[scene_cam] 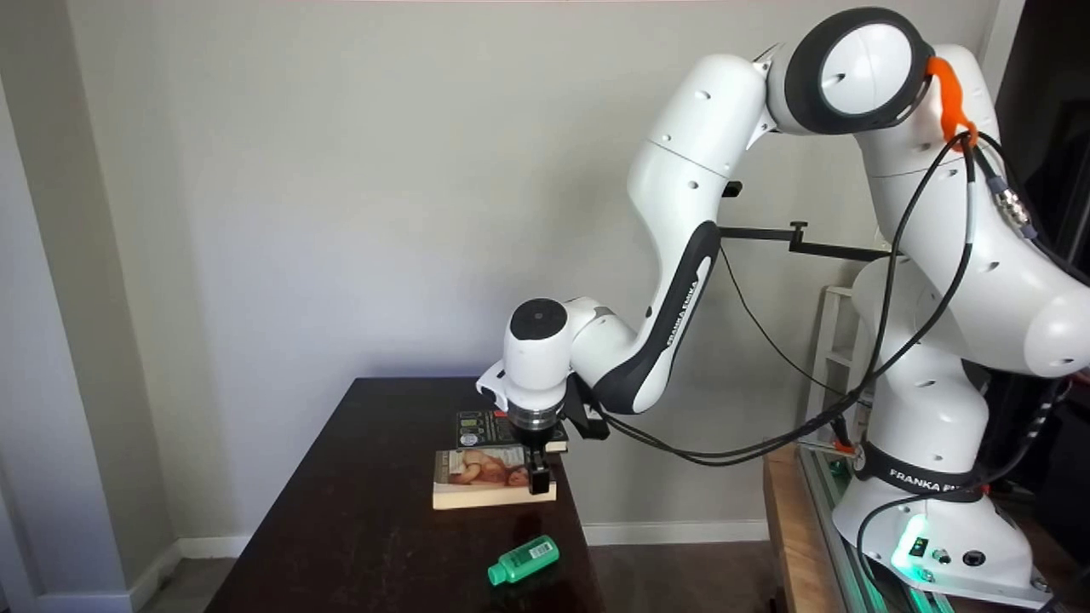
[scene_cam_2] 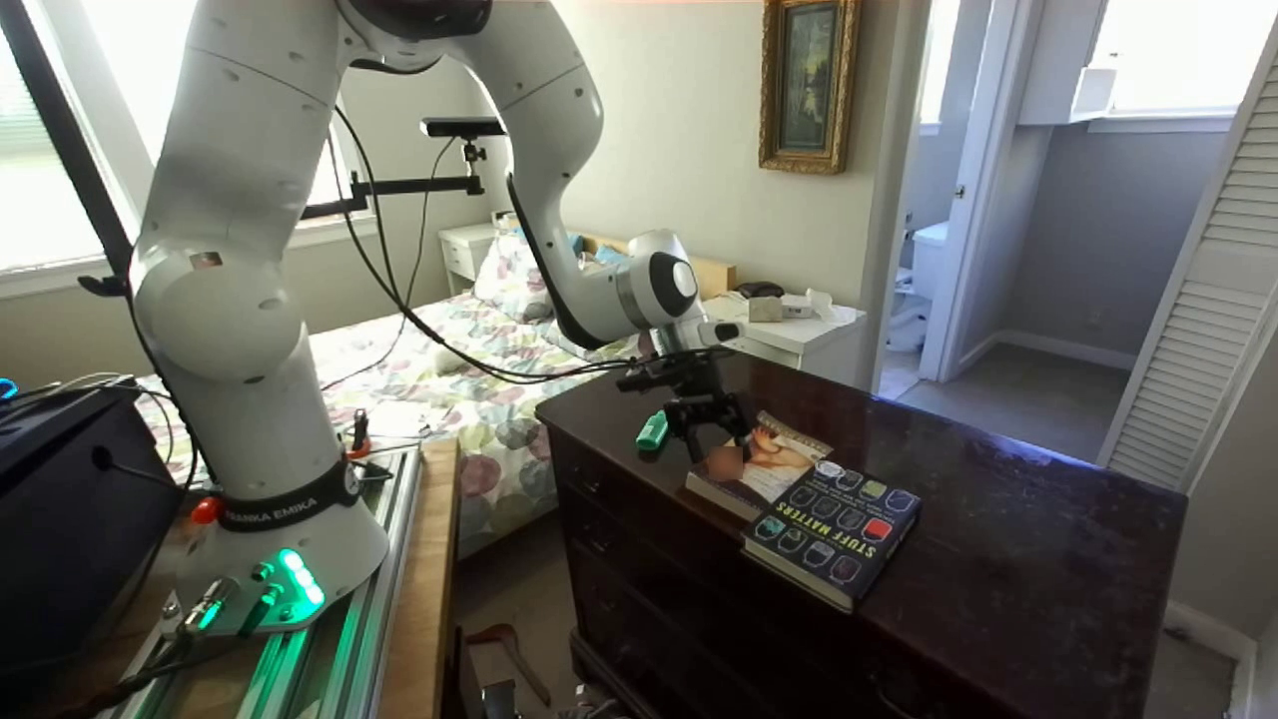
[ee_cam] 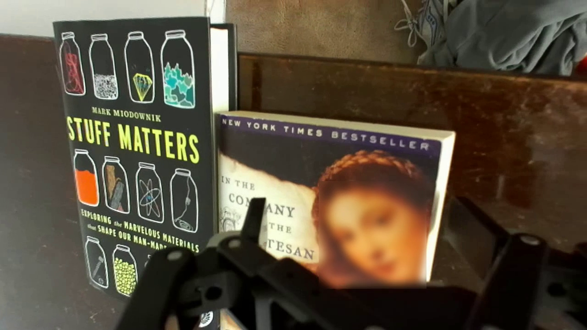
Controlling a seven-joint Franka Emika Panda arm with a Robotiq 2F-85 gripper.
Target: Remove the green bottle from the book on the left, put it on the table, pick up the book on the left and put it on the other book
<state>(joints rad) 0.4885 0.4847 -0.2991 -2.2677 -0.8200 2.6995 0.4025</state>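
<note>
The green bottle (scene_cam: 523,560) lies on its side on the dark table (scene_cam: 366,528), apart from the books; it also shows in an exterior view (scene_cam_2: 652,431). The paperback with a painted woman (scene_cam_2: 784,454) lies flat beside the black Stuff Matters book (scene_cam_2: 839,524). The wrist view shows both the paperback (ee_cam: 275,151) and the black book (ee_cam: 137,133). My gripper (ee_cam: 360,206) is open and empty over the paperback, pointing down. In the wrist view one finger is over its cover, the other past its outer edge. Whether the fingertips touch anything cannot be told.
A wall (scene_cam: 281,213) stands behind the table in an exterior view. A bed (scene_cam_2: 479,399) and a white nightstand (scene_cam_2: 829,345) stand beyond the table. Cables (scene_cam: 724,455) hang from the arm to the wrist. The books lie near a table edge.
</note>
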